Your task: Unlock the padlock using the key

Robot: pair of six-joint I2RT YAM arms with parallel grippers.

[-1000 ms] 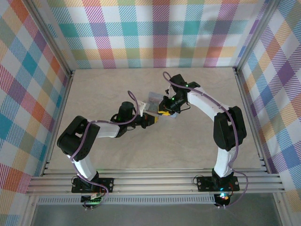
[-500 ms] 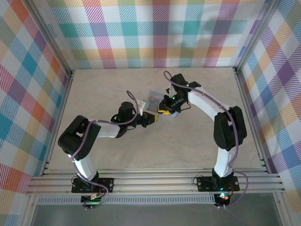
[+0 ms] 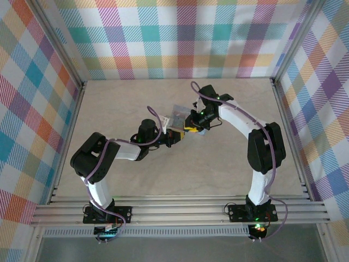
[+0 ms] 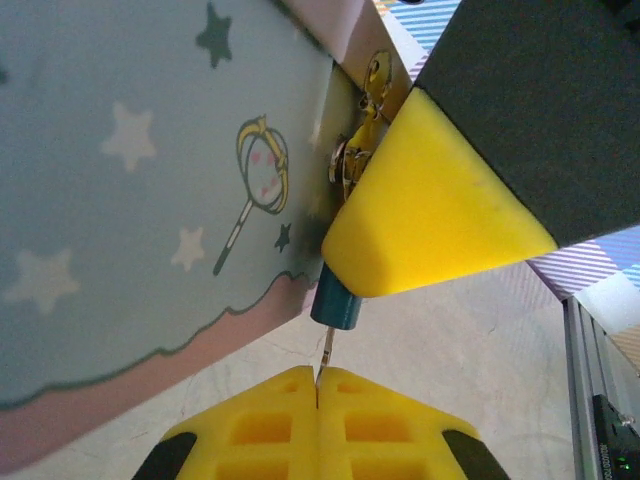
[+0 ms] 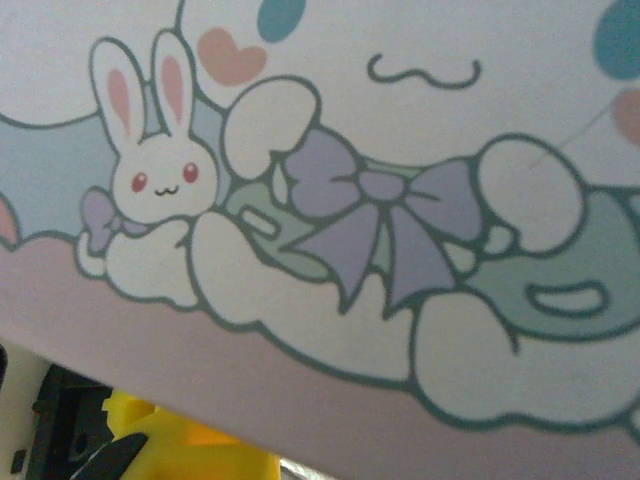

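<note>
Lower centre of the left-wrist view: the left gripper (image 4: 317, 380), its yellow fingers pressed together, pinches the thin silvery-grey metal key (image 4: 326, 352), whose tip meets the underside of the small teal-green cylindrical padlock (image 4: 335, 305). How deep the tip sits cannot be told. The padlock hangs at the front edge of the pastel blue-lilac cartoon tin box (image 4: 130, 200), just below a brass-coloured hasp (image 4: 365, 115) and above the pale table (image 4: 470, 340). At centre right of the frame, one yellow finger (image 4: 430, 220) of the right gripper (image 3: 191, 127) lies across the padlock's upper part. Its partner is hidden, so it cannot be told whether that gripper clamps the lock, clamps the box or merely rests there. The step in hand, as judged, is seating the key in the keyway and turning it. To do this well, the key's shaft should line up with the padlock's long axis before any push. The blade should probably go fully home, then be turned by rolling the wrist about that axis, not by swinging the arm. The lock likely pivots on the hasp, so the right finger should brace it against the twist. So slim a blade may slip or bend under side load.
</note>
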